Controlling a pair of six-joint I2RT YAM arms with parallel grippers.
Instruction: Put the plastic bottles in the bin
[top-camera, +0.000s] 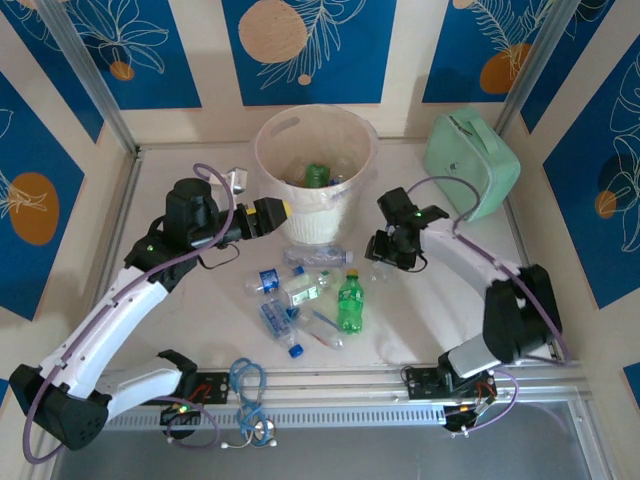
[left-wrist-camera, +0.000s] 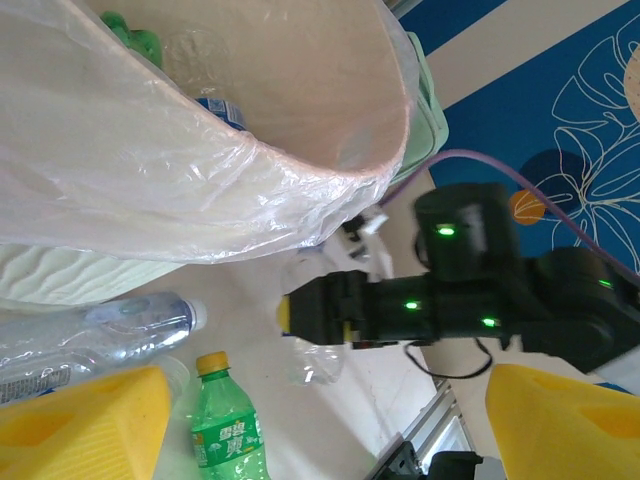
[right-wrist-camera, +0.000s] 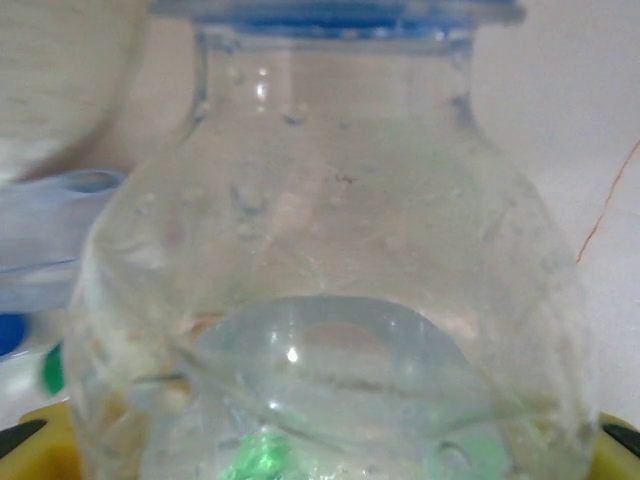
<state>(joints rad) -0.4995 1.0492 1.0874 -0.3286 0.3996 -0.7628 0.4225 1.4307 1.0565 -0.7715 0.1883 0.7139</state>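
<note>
The white bin (top-camera: 300, 140) with its clear liner (left-wrist-camera: 150, 170) stands at the back centre and holds a green bottle (top-camera: 316, 175). Several plastic bottles lie in front of it: a green one (top-camera: 350, 300) (left-wrist-camera: 228, 435) and clear ones with blue labels (top-camera: 270, 281) (left-wrist-camera: 110, 330). My left gripper (top-camera: 280, 212) (left-wrist-camera: 325, 440) hangs open beside the bin's front left wall, with nothing between its yellow fingers (left-wrist-camera: 85, 420). My right gripper (top-camera: 383, 255) (left-wrist-camera: 335, 310) (right-wrist-camera: 320, 440) is closing on a clear bottle (right-wrist-camera: 320, 250) (left-wrist-camera: 322, 362) with a blue cap, low over the table to the right of the pile.
A mint green zip case (top-camera: 470, 165) leans at the back right. A coil of blue cable (top-camera: 247, 385) lies on the rail at the near edge. Patterned walls close the table on three sides.
</note>
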